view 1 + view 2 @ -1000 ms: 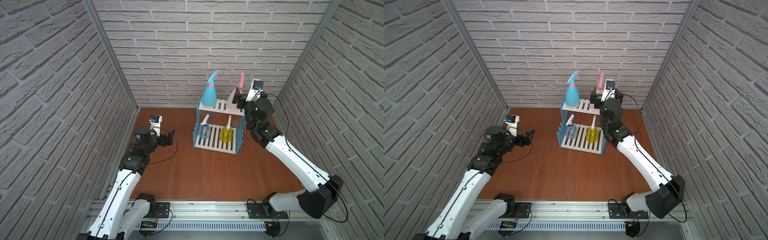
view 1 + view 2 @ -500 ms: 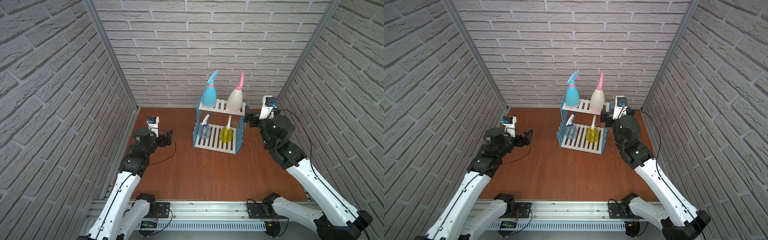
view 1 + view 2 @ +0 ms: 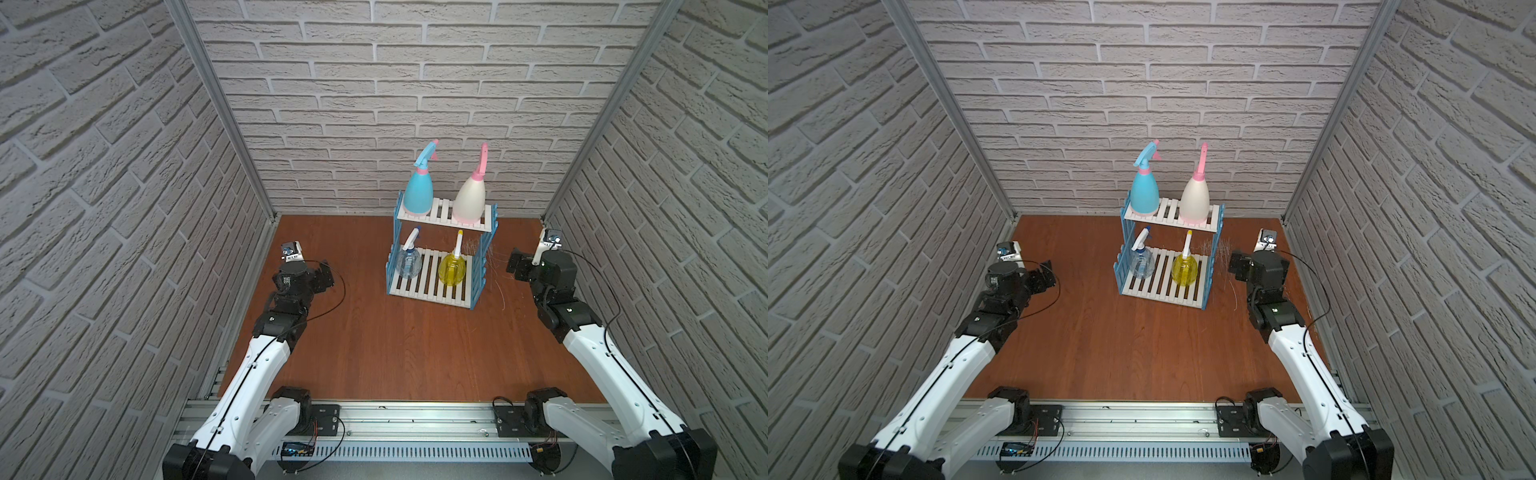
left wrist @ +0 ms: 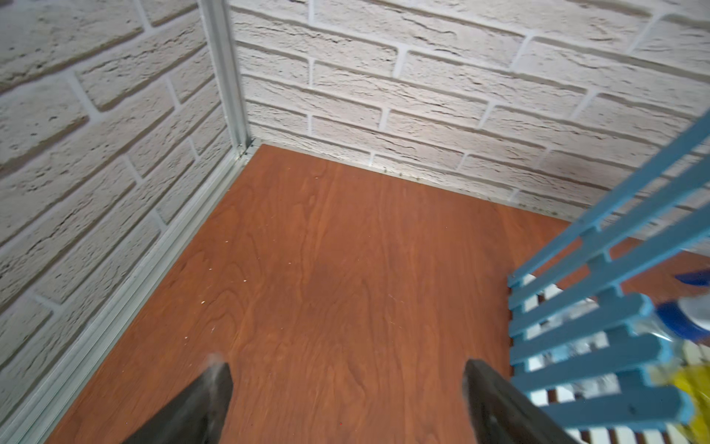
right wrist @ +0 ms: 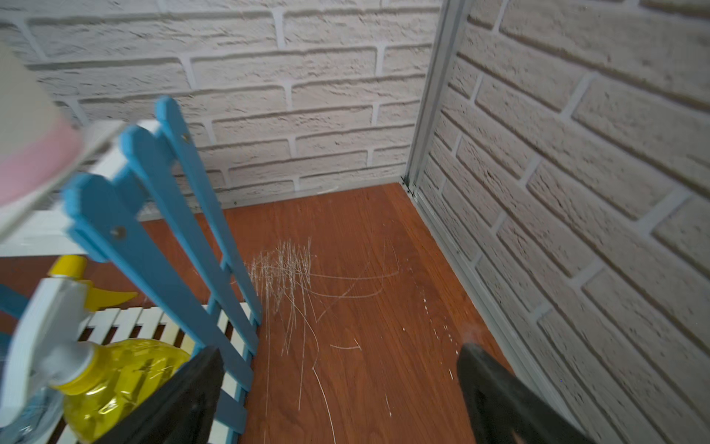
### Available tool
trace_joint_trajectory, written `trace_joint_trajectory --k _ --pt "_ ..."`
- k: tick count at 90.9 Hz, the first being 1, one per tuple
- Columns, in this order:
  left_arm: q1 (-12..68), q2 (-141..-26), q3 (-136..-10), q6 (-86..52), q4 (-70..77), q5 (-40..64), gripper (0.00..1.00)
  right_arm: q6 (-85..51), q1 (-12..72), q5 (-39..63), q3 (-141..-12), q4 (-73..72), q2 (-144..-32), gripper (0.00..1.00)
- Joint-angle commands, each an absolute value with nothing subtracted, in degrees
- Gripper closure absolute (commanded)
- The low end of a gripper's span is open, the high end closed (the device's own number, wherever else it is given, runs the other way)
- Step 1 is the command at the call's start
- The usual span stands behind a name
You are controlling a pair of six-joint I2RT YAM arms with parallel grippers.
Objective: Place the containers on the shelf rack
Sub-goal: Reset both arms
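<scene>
**Camera arrangement.** Both top views looked steeply down from high above the front rail (image 3: pixel 415 415) and faced the rear wall (image 3: pixel 415 104). Set side by side, they shared nearly the whole scene: the counter (image 3: pixel 395 353), both arms and the shelf rack (image 3: pixel 1158 297). The left wrist camera (image 3: pixel 291 250) sat well above the counter. It looked past the left end effector (image 4: pixel 345 367) toward the rear left corner, with the rack's blue side frame close and blurred. The right wrist camera (image 3: pixel 550 241) looked past the right end effector (image 5: pixel 340 350) toward the rear right corner, with the rack's opposite side frame very near the lens. The two wrist views overlapped at the rack's lower shelf, where the yellow bottle (image 5: pixel 123 380) showed in each.
</scene>
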State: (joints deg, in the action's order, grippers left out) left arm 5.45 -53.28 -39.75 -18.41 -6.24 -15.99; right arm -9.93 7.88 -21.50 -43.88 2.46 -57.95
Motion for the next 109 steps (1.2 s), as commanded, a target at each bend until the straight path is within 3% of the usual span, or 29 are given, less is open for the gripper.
trace_joint_trajectory --k 1,27,47,78,91,97,109 --pt "2.08 -56.29 -35.57 -21.52 4.10 -19.13 0.02 -13.92 4.66 -18.74 -39.84 -4.39 -59.82 0.01" --pt "-0.90 -63.96 -23.19 -13.36 27.36 -21.63 0.02 -10.45 2.64 -17.01 -32.37 -17.81 -69.16 0.01" --pt "-0.89 -74.12 -21.64 -8.95 34.51 -15.76 0.02 -9.76 2.38 -15.26 -29.72 -26.24 -74.32 0.01" --pt "-0.75 -78.10 -20.39 -1.97 43.78 -9.52 0.02 -7.52 1.40 -13.81 -26.24 -34.57 -77.43 0.01" --pt "-1.82 -89.38 -17.95 -1.52 59.51 -8.72 0.02 -7.10 1.40 -12.58 -25.43 -36.83 -78.46 0.01" --pt "-2.90 -88.34 -21.61 -2.94 50.79 -7.28 0.02 -6.94 1.28 -12.07 -25.19 -37.32 -78.76 0.01" --pt "-5.45 -88.66 -22.25 -4.91 50.22 -4.65 0.02 -5.82 1.32 -9.37 -24.35 -39.83 -79.74 0.01"
